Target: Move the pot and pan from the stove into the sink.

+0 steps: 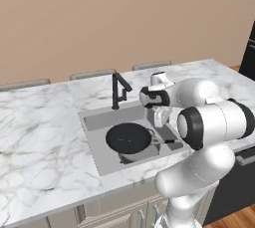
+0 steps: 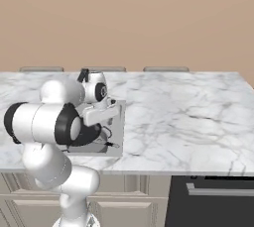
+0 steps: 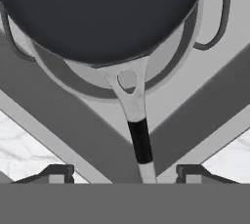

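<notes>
The black pan (image 1: 128, 138) lies on top of the grey pot (image 1: 135, 156) inside the sink (image 1: 94, 118). In the hand view the pan (image 3: 97, 12) covers most of the pot (image 3: 168, 66), whose loop handle (image 3: 222, 17) sticks out beside it. The pan's handle (image 3: 139, 140) runs down between my fingertips (image 3: 58, 171), which stand wide apart and clear of it. My gripper (image 3: 124, 174) is open, low over the sink's right side (image 1: 162, 117) (image 2: 101, 114). The stove is out of view.
A black faucet (image 1: 118, 90) stands behind the basin. White marble counter (image 1: 40, 137) stretches to both sides. Chair backs (image 1: 92, 74) line the far edge. A dark appliance front (image 2: 213, 196) sits under the counter at the right.
</notes>
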You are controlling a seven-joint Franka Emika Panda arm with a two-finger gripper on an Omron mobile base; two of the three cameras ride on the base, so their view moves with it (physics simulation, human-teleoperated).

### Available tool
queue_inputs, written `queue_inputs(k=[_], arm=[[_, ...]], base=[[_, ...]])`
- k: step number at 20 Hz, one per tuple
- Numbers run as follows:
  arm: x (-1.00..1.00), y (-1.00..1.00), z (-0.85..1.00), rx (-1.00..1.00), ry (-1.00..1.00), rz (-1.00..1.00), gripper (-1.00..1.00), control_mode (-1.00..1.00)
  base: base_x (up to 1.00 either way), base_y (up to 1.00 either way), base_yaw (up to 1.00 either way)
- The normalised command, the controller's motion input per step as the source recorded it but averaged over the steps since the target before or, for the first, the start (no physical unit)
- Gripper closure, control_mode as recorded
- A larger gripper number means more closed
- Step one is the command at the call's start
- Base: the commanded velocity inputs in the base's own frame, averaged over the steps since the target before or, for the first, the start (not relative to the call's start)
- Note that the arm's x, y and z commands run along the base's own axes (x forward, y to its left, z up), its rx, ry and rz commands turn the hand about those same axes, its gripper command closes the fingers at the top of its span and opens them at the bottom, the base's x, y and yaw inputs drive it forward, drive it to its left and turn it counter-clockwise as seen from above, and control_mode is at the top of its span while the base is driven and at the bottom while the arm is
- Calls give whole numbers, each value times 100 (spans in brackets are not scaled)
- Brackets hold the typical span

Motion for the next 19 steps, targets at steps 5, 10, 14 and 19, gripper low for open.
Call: queue_inputs(k=[5,10,14,19], arm=[[-42,-7,64,2,3,-8,-100,-100],[-86,-5,49,1,0,-4,-100,-100],[-100,0,38,0,-9,0,-100,-100],[-87,0,39,1,-31,1,-100,-100]], base=[[0,0,0],[0,0,0],[0,0,0],[0,0,0]])
